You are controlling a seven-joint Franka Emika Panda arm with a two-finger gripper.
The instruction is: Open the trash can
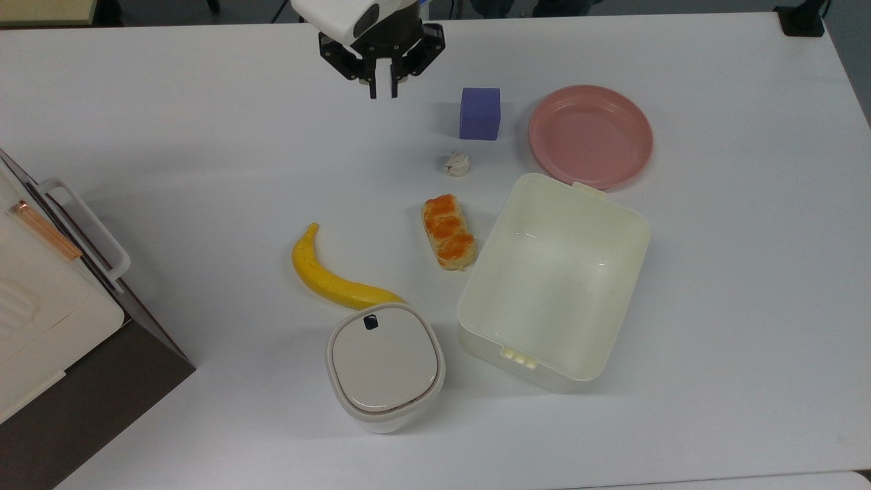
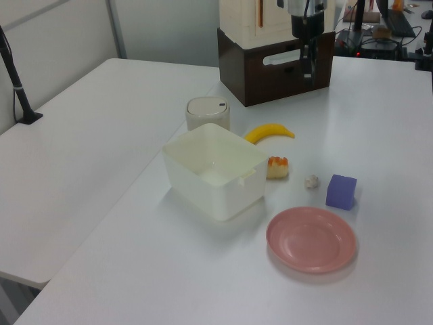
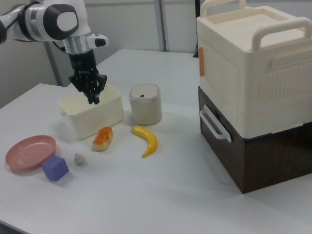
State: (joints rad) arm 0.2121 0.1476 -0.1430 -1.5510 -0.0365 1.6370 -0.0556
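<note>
The black two-finger claw [image 1: 382,92] is partly open with nothing between its fingers and hangs above the white worktop [image 1: 170,150], well apart from the small white rounded-square trash can [image 1: 385,366] with the flat beige lid, which stands closed just beside the yellow banana [image 1: 332,275]. The dark button [image 1: 371,322] on its rim is small, so I think the claw may miss it and push the light can, or hit the banana on the way

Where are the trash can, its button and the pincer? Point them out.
trash can [image 1: 385,366], top view, centre of the flat beige lid
button [image 1: 371,322], top view, the dark square on the rim
pincer [image 1: 382,90], top view, between the fingertips
</note>
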